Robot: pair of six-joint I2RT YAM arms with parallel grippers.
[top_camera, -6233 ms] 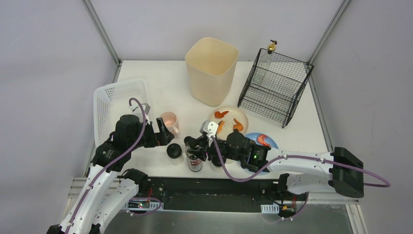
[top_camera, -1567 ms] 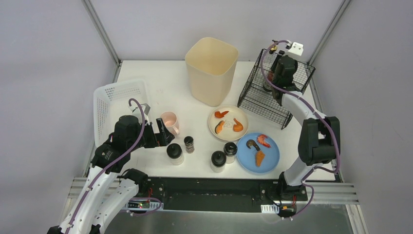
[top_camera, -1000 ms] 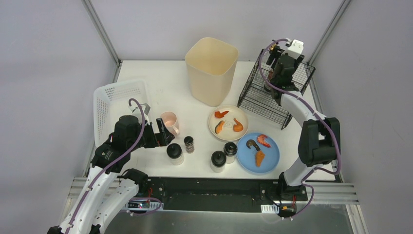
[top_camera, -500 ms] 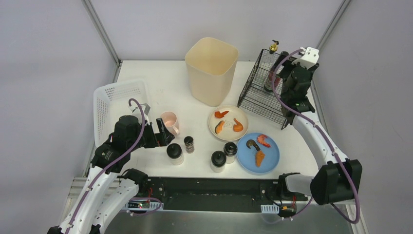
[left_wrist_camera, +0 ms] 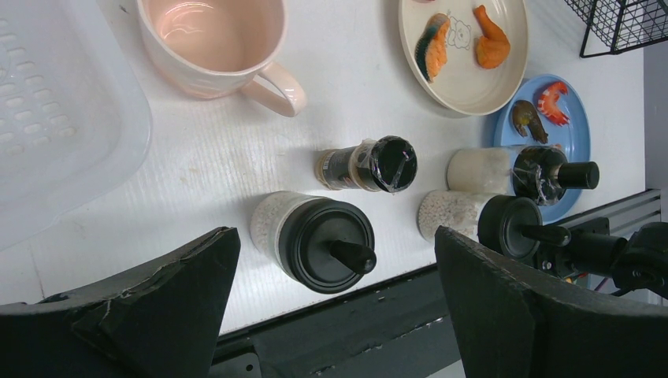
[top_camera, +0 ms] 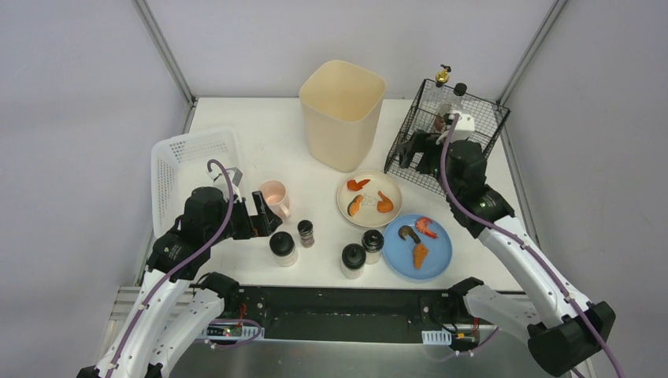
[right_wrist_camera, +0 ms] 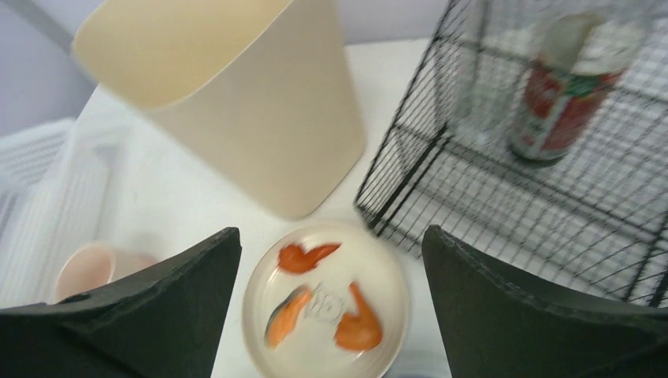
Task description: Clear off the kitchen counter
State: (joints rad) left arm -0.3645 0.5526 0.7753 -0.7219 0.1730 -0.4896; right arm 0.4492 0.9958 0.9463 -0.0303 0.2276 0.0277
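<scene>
Seen from above, the large white rectangular worktop (top_camera: 260, 134) fills the centre of the frame with most of its load on it. Four black-lidded glass spice jars (top_camera: 283, 248) cluster along the lower edge and a pink ceramic mug (top_camera: 273, 193) sits left of centre. To the right are a round cream plate (top_camera: 391, 187) and a round blue plate (top_camera: 437, 250), both carrying orange food pieces. A tall cream plastic bin (top_camera: 342, 114) stands at upper centre, a white perforated plastic basket (top_camera: 189, 157) at left and a black wire rack (top_camera: 484, 130) at upper right. The left arm (top_camera: 185, 236) hangs just beside the mug, and the right arm (top_camera: 504, 236) reaches toward the rack's front. The left wrist camera looks down between jaws spread wide and holding nothing, with the mug at the top of the frame, the jars in the middle and the two plates at upper right. The right wrist camera, a little blurred, likewise shows jaws wide apart with nothing between them. Beyond them, at upper right, a red-labelled bottle (right_wrist_camera: 563, 102) stands inside the rack, with the bin at upper left and the cream plate at bottom centre. On this evidence the clearing has barely begun: one bottle is stowed, while jars, mug and both plates are left to move.
</scene>
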